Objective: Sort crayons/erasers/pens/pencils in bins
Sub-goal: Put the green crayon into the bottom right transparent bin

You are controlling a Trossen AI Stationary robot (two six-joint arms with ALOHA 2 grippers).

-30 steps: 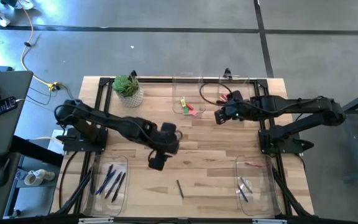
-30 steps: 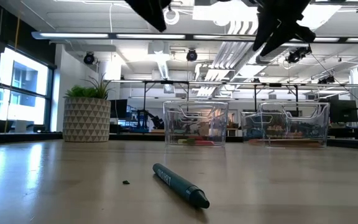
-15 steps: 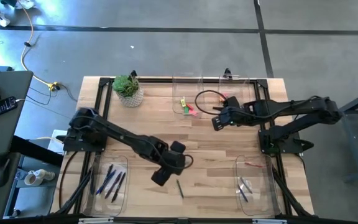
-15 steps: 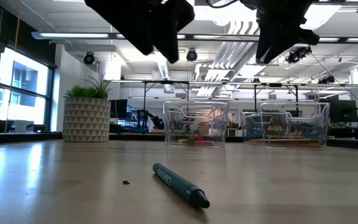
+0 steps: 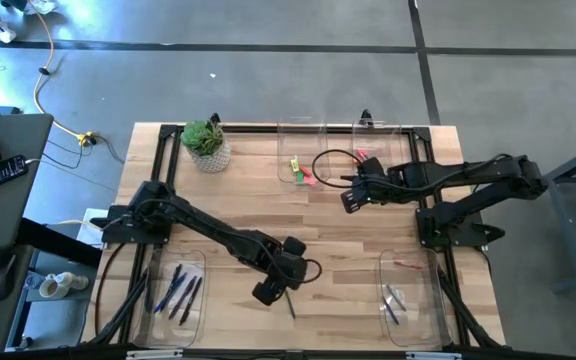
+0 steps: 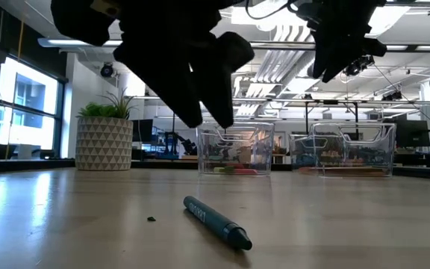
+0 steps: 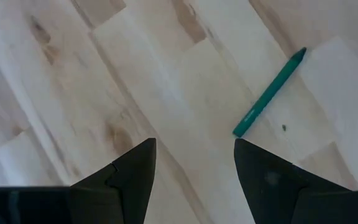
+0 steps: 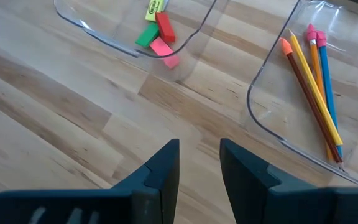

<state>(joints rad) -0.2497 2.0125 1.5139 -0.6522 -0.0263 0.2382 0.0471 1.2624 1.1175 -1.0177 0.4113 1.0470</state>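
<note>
Teal crayon (image 6: 216, 223), a short waxy stick with a printed label, lies loose on the pale wooden table (image 5: 348, 240), well toward the near edge and apart from every clear plastic bin. Left gripper (image 5: 271, 290) hangs just beside the crayon's far end, fingers (image 7: 129, 174) about half open, nothing between them. In the left wrist view, crayon sits off to one side of the open gap rather than centred in it.

Main risk, as a judgement: descending from this offset could land one fingertip on the crayon instead of straddling it, rolling or flicking the round stick across the smooth wood. Closing along the crayon's length rather than across it could squeeze it out sideways.

Right gripper (image 5: 349, 198) waits well beyond the crayon, near the far bins, fingers (image 8: 160, 174) parted only narrowly and empty. Just ahead of it: the bin of small pink, red and green eraser blocks (image 8: 156, 32) and the bin of long yellow and orange pencils (image 8: 312, 87). Little danger from that arm while parked there.

Second risk: dropping the crayon in the wrong bin.
</note>
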